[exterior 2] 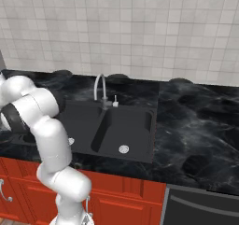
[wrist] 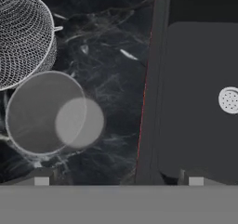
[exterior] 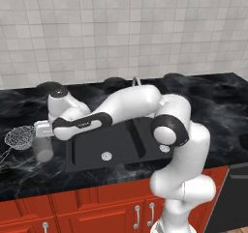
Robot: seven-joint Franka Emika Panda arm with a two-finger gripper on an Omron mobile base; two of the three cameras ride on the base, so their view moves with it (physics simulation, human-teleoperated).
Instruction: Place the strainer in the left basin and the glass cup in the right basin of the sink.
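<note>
Your gripper [wrist: 118, 181], jaws spread and empty, hovers at bottom center; the glass cup [wrist: 46, 114] and the strainer [wrist: 23, 39] sit up-left.

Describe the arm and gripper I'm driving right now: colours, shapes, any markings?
The arm is glossy white, built of thick rounded links with dark grey to black bands and caps at the joints, like the round black-ringed elbow. A black sleeve with a faint pale mark wraps the forearm. The gripper is a pale grey boxy hand; in the hand view its fingertips are small, light grey and square-ended. No cables visible.
</note>
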